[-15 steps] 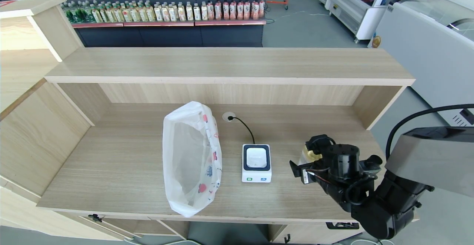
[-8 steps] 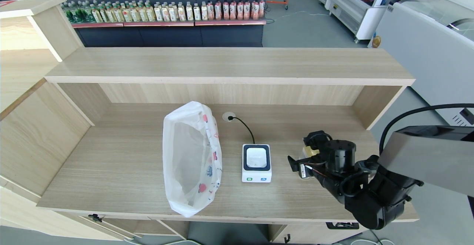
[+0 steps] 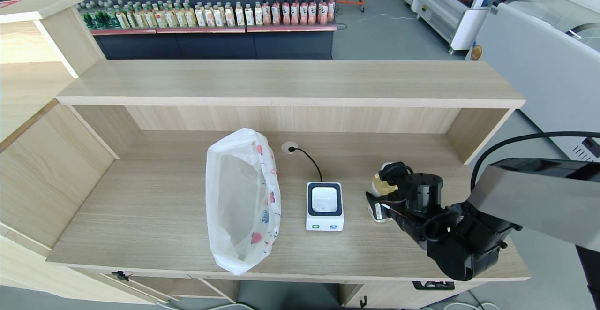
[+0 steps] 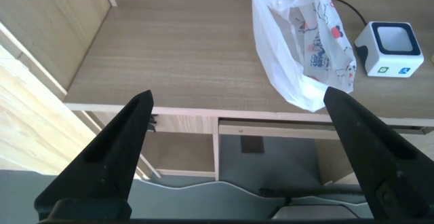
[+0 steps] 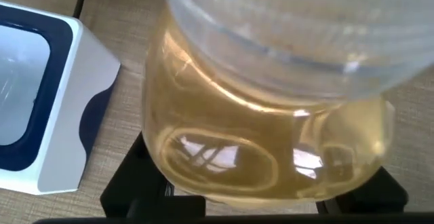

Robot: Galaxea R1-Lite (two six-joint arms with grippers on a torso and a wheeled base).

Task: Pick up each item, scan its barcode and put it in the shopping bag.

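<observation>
A clear bottle (image 3: 380, 186) of yellowish drink stands just right of the white barcode scanner (image 3: 324, 205) on the wooden counter. My right gripper (image 3: 385, 196) is shut on the bottle; in the right wrist view the bottle (image 5: 271, 122) sits between the dark fingers (image 5: 135, 191), with the scanner (image 5: 41, 129) close beside it. The white printed shopping bag (image 3: 243, 202) stands open, left of the scanner. My left gripper (image 4: 237, 149) is open and holds nothing, off the counter's front edge, with the bag (image 4: 302, 47) and the scanner (image 4: 392, 46) beyond it.
The scanner's black cable (image 3: 309, 160) runs to a hole in the counter (image 3: 140, 197) behind it. A raised shelf (image 3: 290, 82) and side walls enclose the counter at the back and sides. Bare counter lies left of the bag.
My right arm has moved leftward and a little farther back, closer to the scanner. The bag and the scanner have stayed put.
</observation>
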